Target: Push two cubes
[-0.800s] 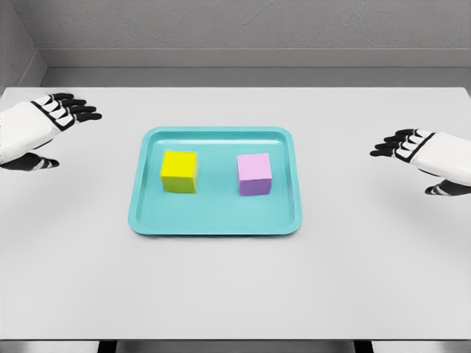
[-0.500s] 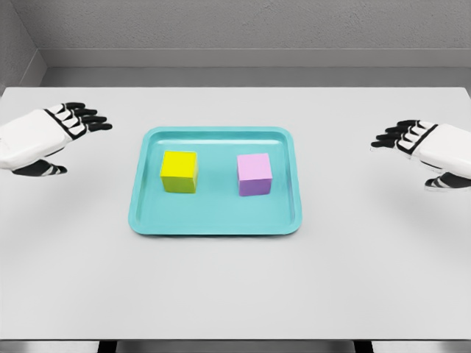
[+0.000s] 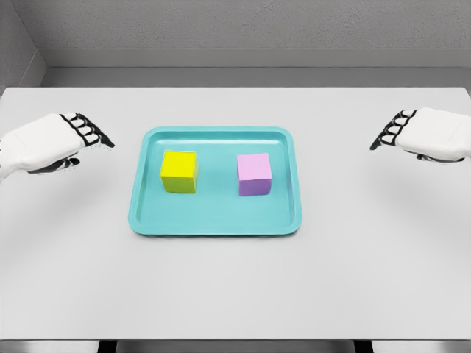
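Sitting apart, yellow cube (image 3: 179, 171) and pink cube (image 3: 255, 174), on teal tray (image 3: 215, 222)

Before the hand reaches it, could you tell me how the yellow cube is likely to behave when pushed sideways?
The yellow cube rests flat on one face, so it will probably slide, not roll. It looks rigid, with crisp edges, and should keep its shape. The tray's raised rim would likely stop it, or the tray itself may shift on the smooth table.
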Action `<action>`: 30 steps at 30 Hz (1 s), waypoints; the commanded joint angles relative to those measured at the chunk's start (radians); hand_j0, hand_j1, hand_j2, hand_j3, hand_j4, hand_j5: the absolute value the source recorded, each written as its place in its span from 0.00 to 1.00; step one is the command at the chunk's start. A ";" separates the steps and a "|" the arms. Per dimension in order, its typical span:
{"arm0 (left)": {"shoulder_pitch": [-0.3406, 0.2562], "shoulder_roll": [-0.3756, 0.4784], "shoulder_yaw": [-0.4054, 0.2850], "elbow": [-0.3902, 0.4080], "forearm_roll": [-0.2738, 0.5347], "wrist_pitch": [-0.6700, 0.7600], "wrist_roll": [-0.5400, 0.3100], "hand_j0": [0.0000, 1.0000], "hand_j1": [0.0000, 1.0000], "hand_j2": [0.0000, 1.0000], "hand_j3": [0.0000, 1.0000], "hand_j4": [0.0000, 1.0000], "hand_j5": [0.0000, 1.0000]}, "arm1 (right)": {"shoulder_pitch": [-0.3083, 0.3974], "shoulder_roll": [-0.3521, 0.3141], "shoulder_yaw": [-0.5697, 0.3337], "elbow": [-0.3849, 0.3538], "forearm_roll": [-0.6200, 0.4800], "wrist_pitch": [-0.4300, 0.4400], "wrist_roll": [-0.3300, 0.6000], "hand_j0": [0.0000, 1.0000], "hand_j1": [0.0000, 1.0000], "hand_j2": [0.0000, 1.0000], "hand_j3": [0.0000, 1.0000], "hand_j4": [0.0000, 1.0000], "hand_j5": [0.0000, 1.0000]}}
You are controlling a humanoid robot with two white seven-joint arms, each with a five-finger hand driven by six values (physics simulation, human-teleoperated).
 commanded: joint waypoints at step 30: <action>-0.086 -0.080 -0.124 0.054 -0.012 0.001 -0.059 0.74 0.74 0.74 0.74 0.74 0.74 | -0.187 0.287 0.269 0.152 0.081 0.002 0.027 0.69 0.69 0.69 0.69 0.69 0.69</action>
